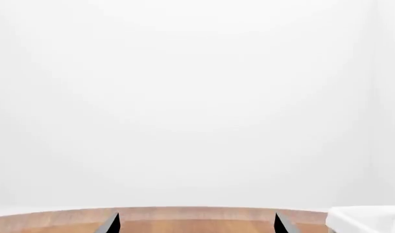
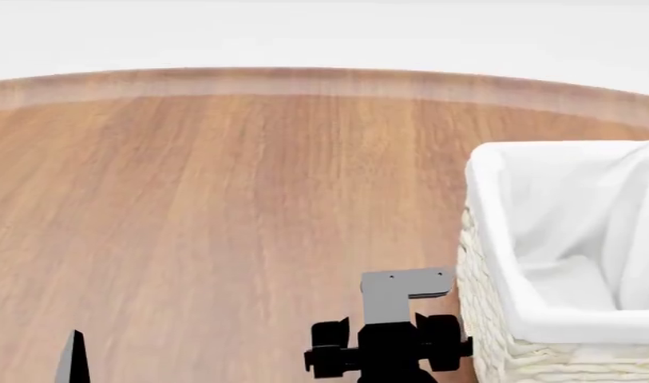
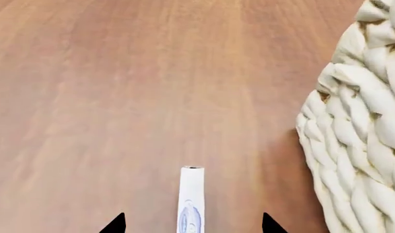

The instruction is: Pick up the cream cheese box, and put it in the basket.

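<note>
Risk sat mostly with the grip itself. In the right wrist view the cream cheese box (image 3: 191, 199) showed edge-on, a thin white strip with blue print, midway between the fingers of the right gripper (image 3: 192, 224). Those fingers were spread wide, with bare wood showing on both sides of the box, so nothing pinched it. Whether it rested on the worktop (image 2: 218, 207) or hung from some hidden contact could not be told.

Closing from there on such a narrow edge could likely tip the box flat or push it aside, should one finger have reached it first. The basket (image 2: 492, 239) stood toward the worktop's right side, well short of the far edge, and its woven wall (image 3: 359, 121) lay just beside the gripper. A sideways move without enough lift would probably have knocked the wall or caught the cloth liner, and a weak pinch could have dropped the box outside the rim.

The left gripper (image 1: 197, 225) was also spread and held nothing.
</note>
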Controlling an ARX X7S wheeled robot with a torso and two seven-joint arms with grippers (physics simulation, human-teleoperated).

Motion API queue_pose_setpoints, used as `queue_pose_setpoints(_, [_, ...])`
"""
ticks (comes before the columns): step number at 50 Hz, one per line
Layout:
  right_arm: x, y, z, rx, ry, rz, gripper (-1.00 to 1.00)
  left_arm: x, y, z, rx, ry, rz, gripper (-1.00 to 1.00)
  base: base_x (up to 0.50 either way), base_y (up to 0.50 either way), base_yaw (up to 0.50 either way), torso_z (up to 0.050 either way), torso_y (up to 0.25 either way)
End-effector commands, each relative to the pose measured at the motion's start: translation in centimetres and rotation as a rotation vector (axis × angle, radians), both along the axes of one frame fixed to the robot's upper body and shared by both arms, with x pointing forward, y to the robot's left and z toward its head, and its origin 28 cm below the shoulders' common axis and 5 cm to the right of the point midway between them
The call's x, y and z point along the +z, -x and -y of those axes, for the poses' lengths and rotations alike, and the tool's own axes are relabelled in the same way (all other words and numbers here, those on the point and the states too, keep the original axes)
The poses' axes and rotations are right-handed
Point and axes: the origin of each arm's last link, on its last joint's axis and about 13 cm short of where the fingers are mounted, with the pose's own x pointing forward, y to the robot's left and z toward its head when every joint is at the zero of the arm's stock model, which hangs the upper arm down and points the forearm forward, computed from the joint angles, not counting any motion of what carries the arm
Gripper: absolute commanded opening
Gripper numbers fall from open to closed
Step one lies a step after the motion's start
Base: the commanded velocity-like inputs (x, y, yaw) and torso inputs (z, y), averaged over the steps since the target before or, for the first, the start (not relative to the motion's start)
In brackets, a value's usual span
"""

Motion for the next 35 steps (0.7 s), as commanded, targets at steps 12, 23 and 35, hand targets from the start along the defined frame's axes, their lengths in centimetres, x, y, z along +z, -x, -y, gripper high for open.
queue_pose_setpoints(12, [-0.27, 0.18, 0.11, -0.003, 0.001, -0.007, 1.0, -0.04, -0.02, 0.05, -0.003, 0.002, -0.001, 1.0, 0.0, 0.0, 0.0, 0.0, -0.131])
queue_pose_setpoints(23, [-0.43, 0.3, 0.15, -0.002, 0.002, -0.012, 1.0, -0.06, -0.02, 0.06, -0.001, 0.002, 0.005, 1.0, 0.0, 0.0, 0.0, 0.0, -0.108])
queue_pose_setpoints(35, [-0.57, 0.39, 0.21, -0.002, 0.008, -0.011, -1.0, -0.08, 0.01, 0.07, -0.001, 0.005, 0.008, 1.0, 0.0, 0.0, 0.0, 0.0, 0.0])
